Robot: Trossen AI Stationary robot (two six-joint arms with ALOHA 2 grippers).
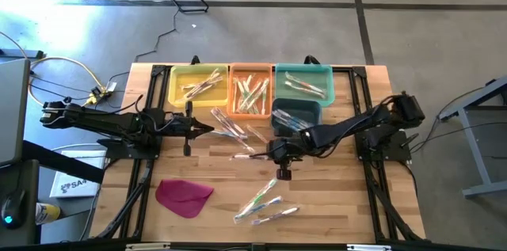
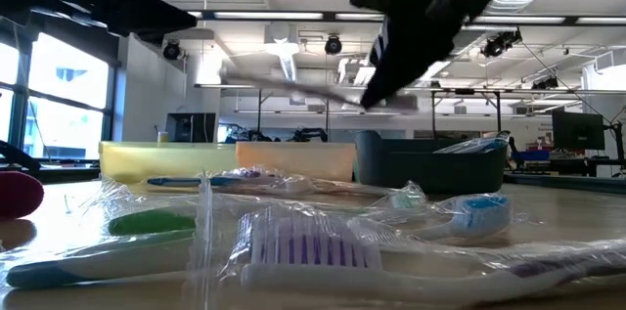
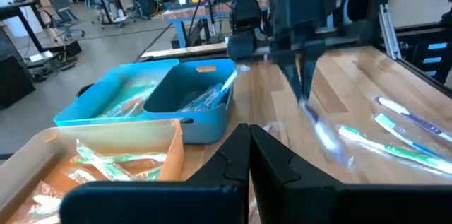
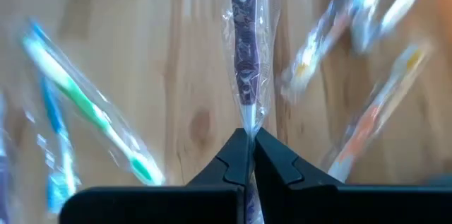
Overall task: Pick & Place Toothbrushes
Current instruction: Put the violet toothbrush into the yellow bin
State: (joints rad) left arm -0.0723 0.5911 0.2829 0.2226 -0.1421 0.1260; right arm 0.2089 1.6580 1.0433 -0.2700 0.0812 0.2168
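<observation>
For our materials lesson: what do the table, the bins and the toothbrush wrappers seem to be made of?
Table: looks like wood, light planks with visible grain, smooth finish.
Bins: probably moulded plastic, matte, evenly coloured walls.
Wrappers, like the one on the toothbrush pinched by the right gripper: clear glossy plastic film, crinkled with highlights.

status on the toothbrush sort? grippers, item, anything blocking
Right gripper shut on a wrapped toothbrush, lifted mid-table. Left gripper shut, empty, waiting beside the yellow bin. Loose toothbrushes below; nothing blocking.
</observation>
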